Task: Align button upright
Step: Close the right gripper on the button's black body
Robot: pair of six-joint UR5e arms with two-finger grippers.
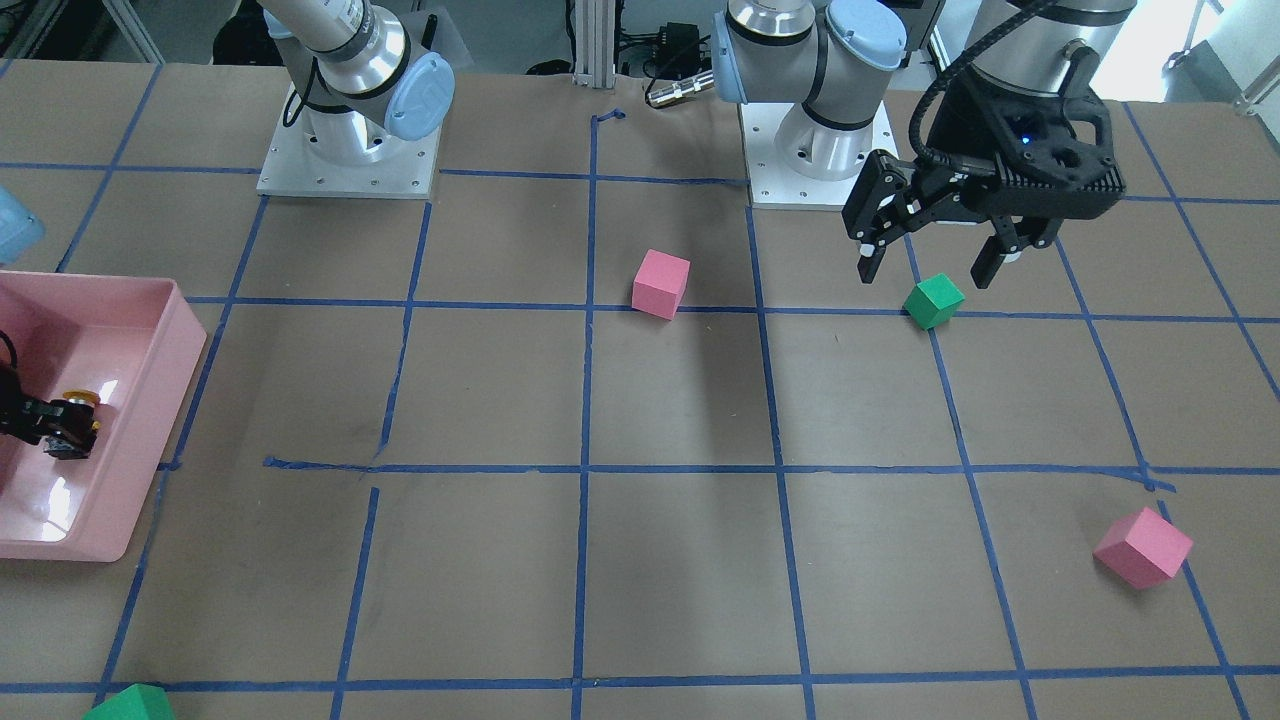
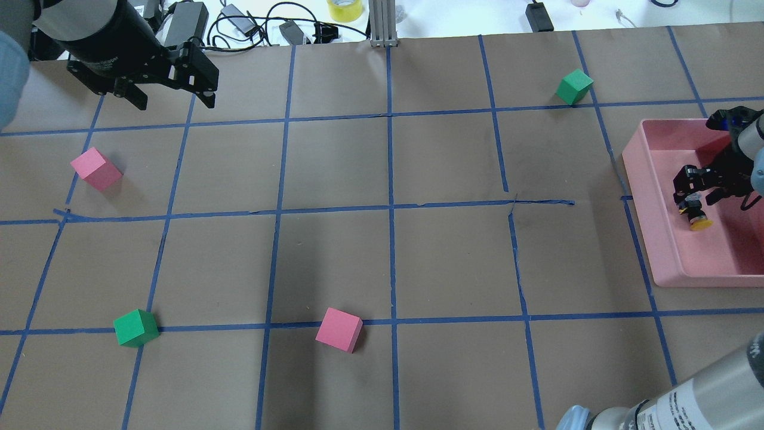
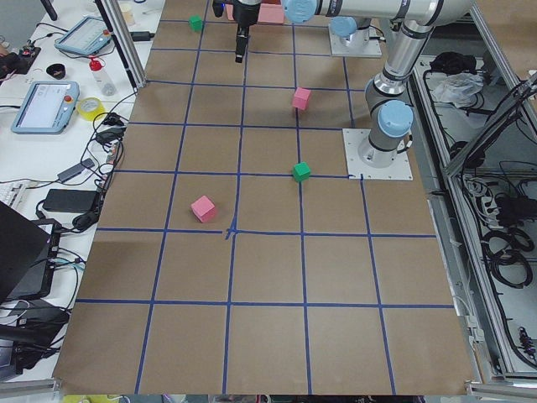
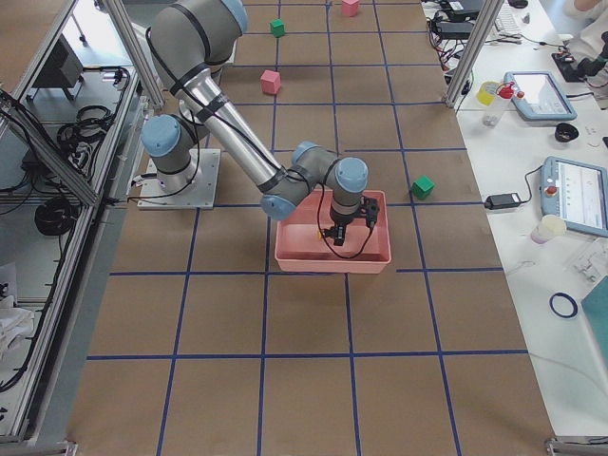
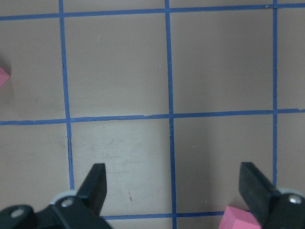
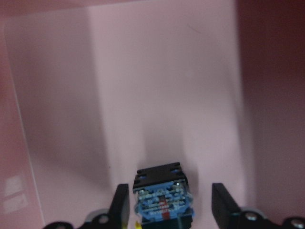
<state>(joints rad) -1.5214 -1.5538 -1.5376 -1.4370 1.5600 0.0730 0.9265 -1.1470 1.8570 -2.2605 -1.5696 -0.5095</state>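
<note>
I'm seeing the button point(image 6: 164, 200) sitting closest to the wrist cam, inside the pink tray point(image 6: 167, 86), block end facing me and a sliver of yellow cap peeking out. The right gripper point(image 6: 170, 188) is straddling it, partly spread, with gaps on both sides. Well away from the tray, the left gripper point(image 5: 174, 188) is hanging wide open over the table point(image 5: 119, 71).

Cubes and a tray on a taped surface
We see a brown surface point(image 2: 334, 263) gridded with blue tape. One pink cube point(image 2: 96, 169) sits near its left side, and a second pink cube point(image 2: 339, 329) and a green cube point(image 2: 136, 328) sit on one tape line. A second green cube point(image 2: 574, 86) lies far off, with a pink tray point(image 2: 716, 263) at the right edge.
</note>
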